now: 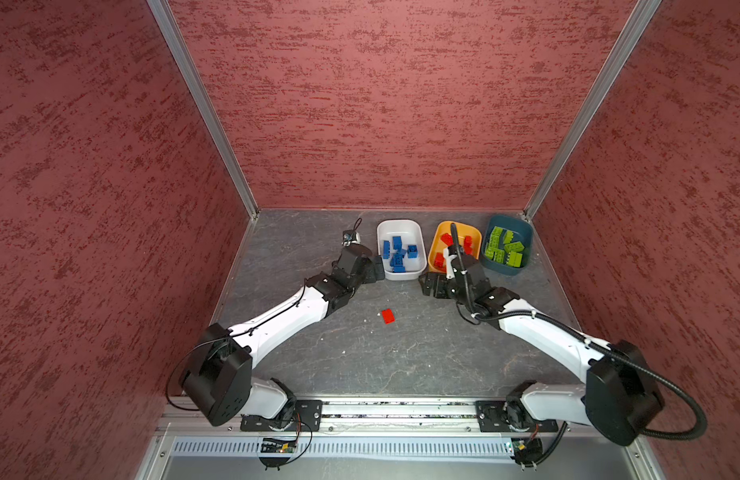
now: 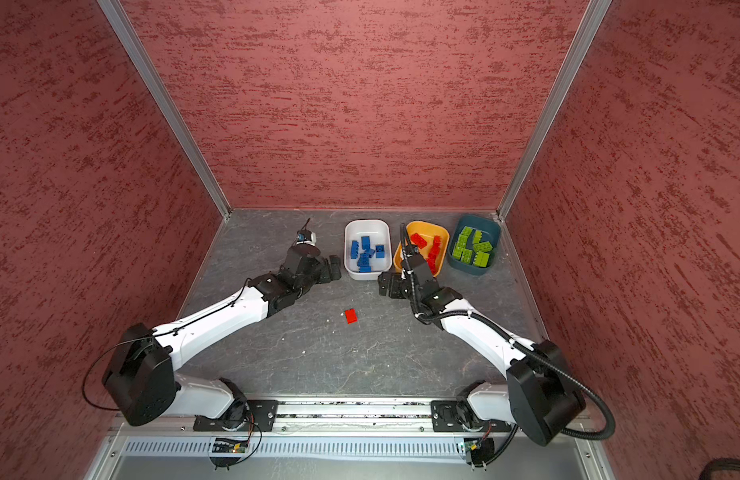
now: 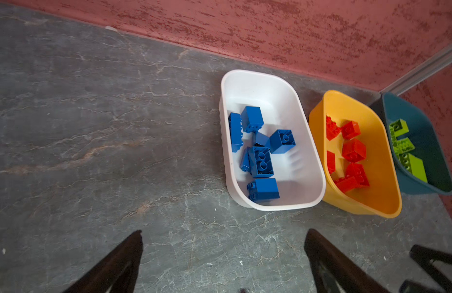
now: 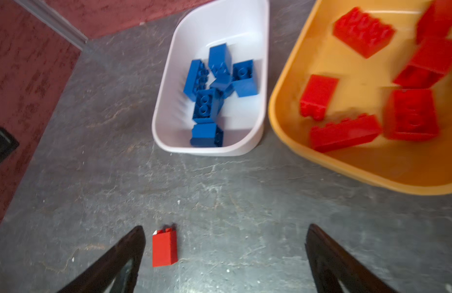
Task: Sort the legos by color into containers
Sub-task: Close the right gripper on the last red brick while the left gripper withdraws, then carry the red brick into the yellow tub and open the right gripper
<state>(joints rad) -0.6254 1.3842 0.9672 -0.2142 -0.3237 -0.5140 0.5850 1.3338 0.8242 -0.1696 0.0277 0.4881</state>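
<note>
One red lego (image 1: 387,316) (image 4: 165,247) lies alone on the grey table, in front of the containers. The white tub (image 1: 401,230) holds blue legos (image 3: 260,157). Red legos (image 4: 346,134) lie in the yellow-orange tub (image 1: 470,230). Green legos (image 1: 507,249) fill the teal tub (image 1: 513,222). My left gripper (image 1: 378,270) (image 3: 224,232) hangs open and empty beside the white tub's near left corner. My right gripper (image 1: 428,286) (image 4: 226,228) is open and empty just in front of the yellow-orange tub. The loose red lego sits near one of its fingertips (image 4: 141,233), apart from it.
The three tubs stand in a row along the back wall, the teal one in the right corner. A small black-and-white device with a cable (image 1: 350,237) is mounted on my left arm's wrist, left of the white tub. Red textured walls enclose three sides; a metal rail (image 1: 380,415) runs along the front.
</note>
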